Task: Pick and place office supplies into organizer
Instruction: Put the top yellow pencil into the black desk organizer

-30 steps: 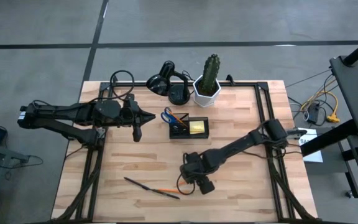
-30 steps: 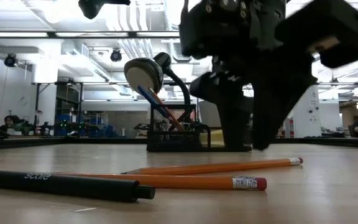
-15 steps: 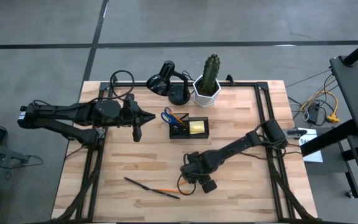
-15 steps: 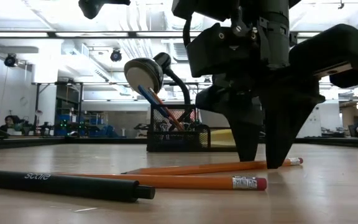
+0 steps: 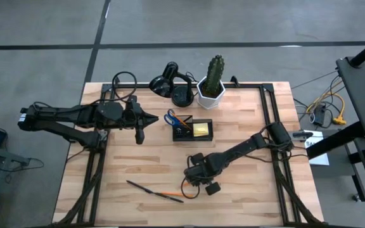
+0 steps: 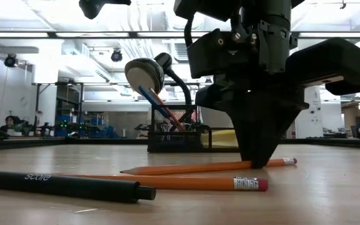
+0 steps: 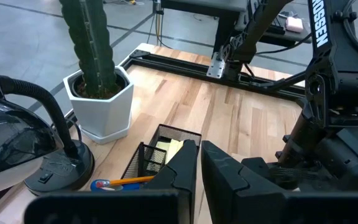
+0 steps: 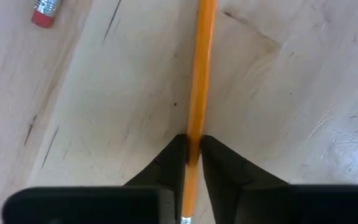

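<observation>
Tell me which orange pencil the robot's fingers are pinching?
The farther orange pencil, whose eraser end shows a little red. The right gripper pinches it near that end. The nearer pencil, also with a red eraser, lies untouched.

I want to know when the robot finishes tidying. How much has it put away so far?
Done: the tray already holds scissors and a yellow pad. In hand: the right gripper is pinching one pencil on the table. Left: another pencil and two pens lie loose. The left gripper waits, shut, beside the tray.

orange pencils (image 6: 186,175) with a pink eraser, black pens (image 6: 61,185), black mesh organizer (image 5: 192,130) holding a yellow pad (image 5: 201,129), pale wood bench (image 5: 138,166).
</observation>
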Available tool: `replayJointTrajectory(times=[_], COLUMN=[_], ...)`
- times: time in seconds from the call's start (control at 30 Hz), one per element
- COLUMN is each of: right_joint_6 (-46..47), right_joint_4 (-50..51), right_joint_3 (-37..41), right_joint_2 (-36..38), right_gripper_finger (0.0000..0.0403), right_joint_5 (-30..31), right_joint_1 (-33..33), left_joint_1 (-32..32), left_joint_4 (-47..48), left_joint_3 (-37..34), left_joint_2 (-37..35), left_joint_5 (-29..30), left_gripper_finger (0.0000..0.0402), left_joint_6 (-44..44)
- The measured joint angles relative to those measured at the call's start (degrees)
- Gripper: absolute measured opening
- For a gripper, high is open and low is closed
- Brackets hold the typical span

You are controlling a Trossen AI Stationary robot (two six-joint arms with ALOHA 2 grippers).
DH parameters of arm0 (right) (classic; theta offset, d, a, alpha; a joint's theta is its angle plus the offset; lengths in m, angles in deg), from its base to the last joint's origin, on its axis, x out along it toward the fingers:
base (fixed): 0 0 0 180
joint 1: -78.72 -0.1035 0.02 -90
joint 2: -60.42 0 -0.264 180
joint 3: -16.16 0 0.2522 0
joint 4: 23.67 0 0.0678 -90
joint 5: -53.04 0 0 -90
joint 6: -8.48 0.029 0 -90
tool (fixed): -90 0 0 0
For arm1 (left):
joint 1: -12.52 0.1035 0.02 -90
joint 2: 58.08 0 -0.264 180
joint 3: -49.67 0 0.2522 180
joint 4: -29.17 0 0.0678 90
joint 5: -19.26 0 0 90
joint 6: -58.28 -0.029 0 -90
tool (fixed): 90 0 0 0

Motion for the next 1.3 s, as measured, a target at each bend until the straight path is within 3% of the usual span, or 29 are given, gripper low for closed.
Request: replayJointTrajectory(times=[0.2, 0.6, 1.3], right_joint_6=[-0.3, -0.9, 6.8], right_joint_4=[-0.1, 5.9, 2.4], right_joint_3=[0.2, 0.4, 1.1], right_joint_2=[0.1, 1.8, 17.1], right_gripper_finger=[0.0016, 0.001, 0.0009], right_joint_5=[0.0, 0.0, 1.3], right_joint_1=[0.0, 1.2, 10.9], left_joint_1=[0.0, 0.0, 0.0], left_joint_4=[0.0, 0.0, -0.1], left_joint_3=[0.0, 0.0, 0.0], left_joint_2=[0.0, 0.0, -0.2], left_joint_5=[0.0, 0.0, 0.0], left_gripper_finger=[0.0008, 0.0008, 0.0008], left_joint_6=[0.0, 0.0, -0.3])
